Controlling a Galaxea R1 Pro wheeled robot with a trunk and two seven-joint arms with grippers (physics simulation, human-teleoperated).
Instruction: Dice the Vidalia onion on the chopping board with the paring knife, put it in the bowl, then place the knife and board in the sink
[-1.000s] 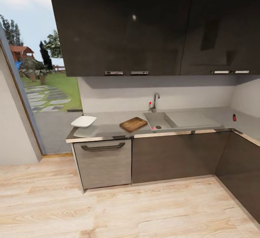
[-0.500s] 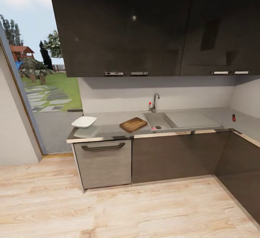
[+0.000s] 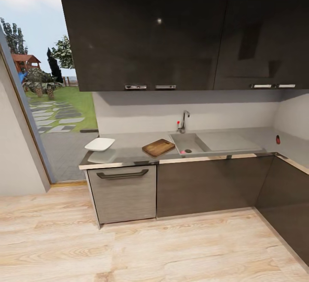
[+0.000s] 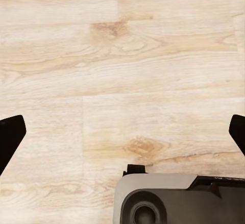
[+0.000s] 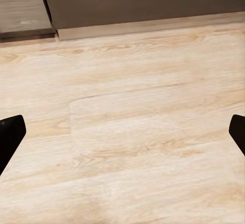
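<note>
- Head view: the robot stands back on the wooden floor [image 3: 128, 247], well apart from the countertop [image 3: 128, 147], so nothing is within reach yet; I judge this to be the approach before the first pick.
- The Vidalia onion [image 3: 182, 151] lies in the sink [image 3: 193, 142], at the basin's front edge just beside the dark drain, which is where the task says to fetch it from.
- The chopping board [image 3: 158, 147] lies flat on the countertop, touching or nearly touching the sink's left rim, handy for a short carry from basin to board.
- The bowl [image 3: 99, 144] sits near the countertop's left end, apart from the board. The paring knife is too small to make out.
- The tap [image 3: 184, 121] with its red knob rises at the sink's back edge; the upper cabinets [image 3: 171, 29] hang low over the worktop. Both could crowd an arm reaching in from above.
- A small red thing [image 3: 278, 139] stands near the countertop's right corner, out of the way.
- Left wrist view: the left gripper [image 4: 122, 132] points down at bare floor, its dark fingertips [image 4: 10, 134] wide apart and holding nothing; part of the robot's grey body [image 4: 178, 198] lies beneath it.
- Right wrist view: the right gripper [image 5: 122, 132] also faces the floor, jaws spread and unladen, with the cabinet plinth [image 5: 148, 27] ahead.
</note>
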